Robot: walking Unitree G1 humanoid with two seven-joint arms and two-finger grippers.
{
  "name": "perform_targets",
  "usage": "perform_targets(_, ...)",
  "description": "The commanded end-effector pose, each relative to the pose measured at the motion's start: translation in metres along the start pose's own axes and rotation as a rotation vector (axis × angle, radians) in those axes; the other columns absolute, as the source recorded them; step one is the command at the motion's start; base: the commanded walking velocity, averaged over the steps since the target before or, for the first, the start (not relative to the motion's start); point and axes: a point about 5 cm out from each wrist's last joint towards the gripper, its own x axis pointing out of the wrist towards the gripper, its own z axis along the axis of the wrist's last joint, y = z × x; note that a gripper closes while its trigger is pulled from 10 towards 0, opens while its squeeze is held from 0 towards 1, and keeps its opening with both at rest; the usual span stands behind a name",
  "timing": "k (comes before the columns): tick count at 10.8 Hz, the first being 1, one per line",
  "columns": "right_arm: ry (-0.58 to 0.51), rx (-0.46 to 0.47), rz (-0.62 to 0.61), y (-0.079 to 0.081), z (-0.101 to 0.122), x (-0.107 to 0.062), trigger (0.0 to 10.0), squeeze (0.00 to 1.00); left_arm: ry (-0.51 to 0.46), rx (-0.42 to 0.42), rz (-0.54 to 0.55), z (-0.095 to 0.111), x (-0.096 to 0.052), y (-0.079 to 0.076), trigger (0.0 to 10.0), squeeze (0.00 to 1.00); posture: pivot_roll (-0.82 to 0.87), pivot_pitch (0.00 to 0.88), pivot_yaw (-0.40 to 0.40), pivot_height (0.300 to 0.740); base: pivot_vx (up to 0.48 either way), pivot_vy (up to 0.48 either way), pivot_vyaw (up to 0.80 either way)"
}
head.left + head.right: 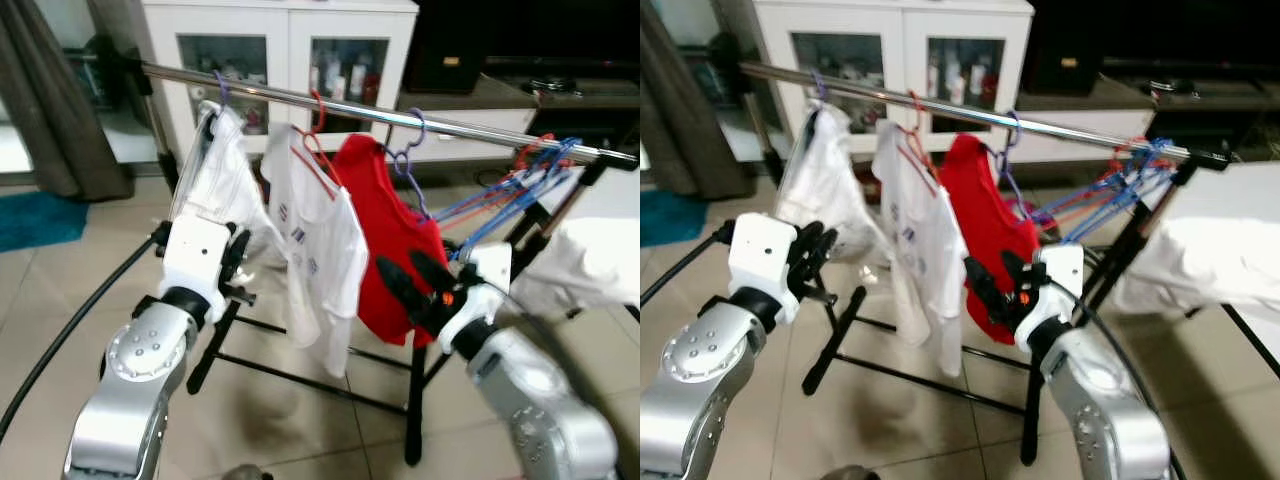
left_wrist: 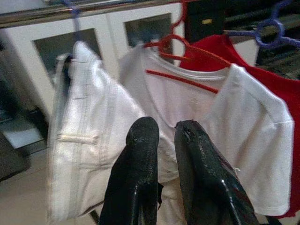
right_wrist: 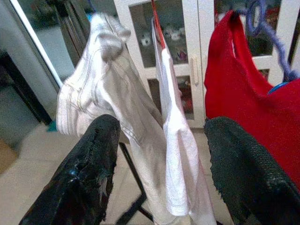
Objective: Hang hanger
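Left claw (image 2: 161, 136): fingers nearly together, empty, raised just short of the white trousers (image 1: 215, 175).
Right claw (image 1: 408, 275): spread wide, empty, just below and in front of the red shirt (image 1: 385, 235).
Rail (image 1: 400, 118): above both claws.
Loose hangers (image 1: 510, 185): bunched on the rail, beyond the right claw.

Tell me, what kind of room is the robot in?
Probably a living room in a home, used for drying laundry. A clothes rack holds a white T-shirt and a red top, with a white glass-door cabinet behind on a tiled floor.
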Motion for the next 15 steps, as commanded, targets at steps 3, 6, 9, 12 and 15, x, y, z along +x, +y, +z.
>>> perform_targets(3,-0.093,0.002,-0.096,-0.003,0.016,0.01,10.0,0.0,0.021,-0.01,0.013,-0.009,-0.006,0.001,10.0,0.0,0.16,0.0,-0.028,0.74,0.306,0.0,0.8)
perform_targets(6,-0.126,-0.018,-0.057,0.002,0.025,0.018,10.0,0.0,0.021,0.004,0.001,-0.008,-0.009,-0.001,10.0,0.0,0.18,0.0,-0.053,0.74,0.3,0.0,0.53)
perform_targets(9,-0.178,-0.112,-0.145,-0.008,0.043,0.018,10.0,0.0,-0.014,0.034,-0.165,-0.001,-0.013,-0.018,10.0,0.0,0.19,0.0,-0.063,0.74,0.0,0.0,0.0)
perform_targets(12,-0.204,-0.266,-0.244,-0.043,0.08,0.012,10.0,1.0,-0.021,0.017,-0.362,0.003,-0.007,-0.032,10.0,0.0,0.16,0.0,-0.064,0.74,0.0,0.0,0.0)
perform_targets(15,0.033,-0.357,-0.297,-0.069,0.075,0.029,10.0,1.0,-0.014,0.006,-0.554,0.006,-0.008,-0.046,10.0,0.0,0.14,0.0,-0.045,0.74,0.0,0.0,0.0)
